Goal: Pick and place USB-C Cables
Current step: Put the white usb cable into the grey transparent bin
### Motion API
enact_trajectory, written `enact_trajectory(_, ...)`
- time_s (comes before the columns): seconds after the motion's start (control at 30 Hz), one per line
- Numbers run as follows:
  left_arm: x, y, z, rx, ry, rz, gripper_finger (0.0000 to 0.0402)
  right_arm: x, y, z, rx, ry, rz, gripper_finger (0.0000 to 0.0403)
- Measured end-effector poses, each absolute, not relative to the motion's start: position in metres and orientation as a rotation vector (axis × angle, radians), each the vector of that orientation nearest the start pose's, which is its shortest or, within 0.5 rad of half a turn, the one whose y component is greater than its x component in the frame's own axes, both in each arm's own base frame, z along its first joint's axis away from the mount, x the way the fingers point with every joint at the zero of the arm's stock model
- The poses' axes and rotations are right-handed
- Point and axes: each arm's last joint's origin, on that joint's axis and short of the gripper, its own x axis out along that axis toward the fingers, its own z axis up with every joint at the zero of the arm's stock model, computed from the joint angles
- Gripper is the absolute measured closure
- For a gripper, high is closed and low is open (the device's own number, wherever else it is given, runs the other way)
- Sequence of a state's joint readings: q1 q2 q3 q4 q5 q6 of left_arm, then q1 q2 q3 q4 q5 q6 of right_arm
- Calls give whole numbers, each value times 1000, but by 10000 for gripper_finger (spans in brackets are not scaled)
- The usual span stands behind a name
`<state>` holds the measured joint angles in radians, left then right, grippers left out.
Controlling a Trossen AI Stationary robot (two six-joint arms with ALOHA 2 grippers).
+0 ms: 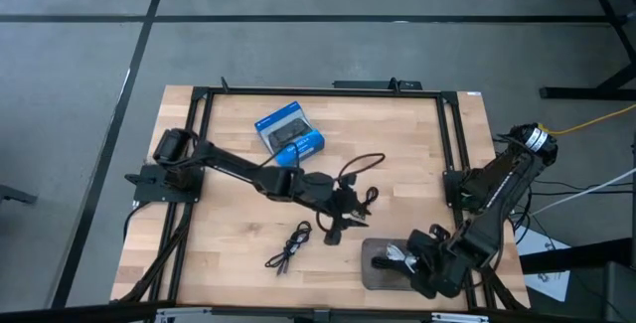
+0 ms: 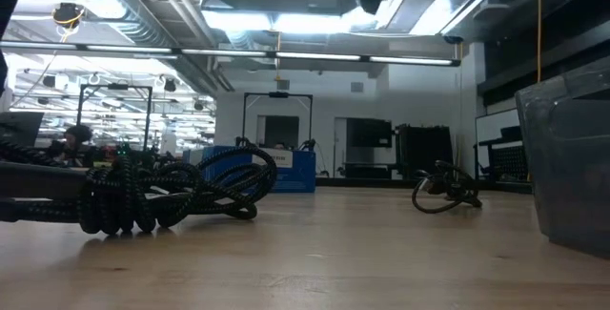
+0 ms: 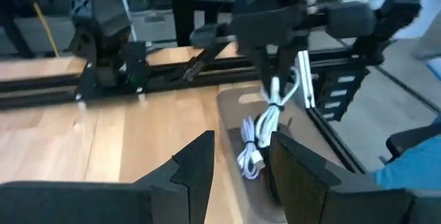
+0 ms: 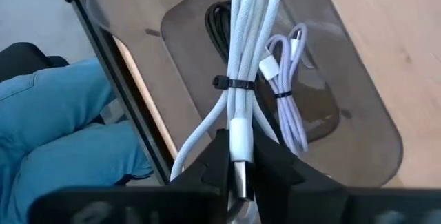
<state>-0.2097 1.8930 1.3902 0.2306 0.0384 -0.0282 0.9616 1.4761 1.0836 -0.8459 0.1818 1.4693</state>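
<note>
My right gripper (image 4: 242, 158) hangs over a smoky grey tray (image 1: 372, 277) at the table's near right and is shut on a whitish USB-C cable bundle (image 4: 238, 65) bound by a black tie. A second whitish cable (image 4: 289, 79) and a black one (image 4: 217, 27) lie on the tray floor. My left gripper (image 3: 241, 176) is open and empty, mid-table just left of the tray, beside a black cable (image 1: 356, 200). Another black cable lies on the table nearer (image 1: 288, 248). My right gripper pinches the whitish bundle between its two fingers at one end, by the straight connector sleeve (image 4: 238, 138). The fingers come from above, pointing down. The bundle hangs below them (image 3: 270, 110), its lower end (image 3: 249, 160) down in the tray; whether it touches the floor I cannot tell.
A blue box (image 1: 290, 131) lies toward the table's far side. Black frame rails (image 1: 452, 134) run along the table's edges. In the low view a black coil (image 2: 172, 191) sits close by and the tray wall (image 2: 572, 157) stands at the right. A person's blue-clad legs (image 4: 62, 134) are beside the table.
</note>
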Motion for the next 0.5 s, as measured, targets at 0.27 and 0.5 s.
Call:
enact_trajectory(0.27, 430, -102, 268, 23, 267, -240, 266, 162, 226, 237, 597, 1228, -185, 346)
enact_trajectory(0.5, 429, -101, 265, 15, 297, -204, 266, 162, 226, 237, 598, 1246, -179, 344)
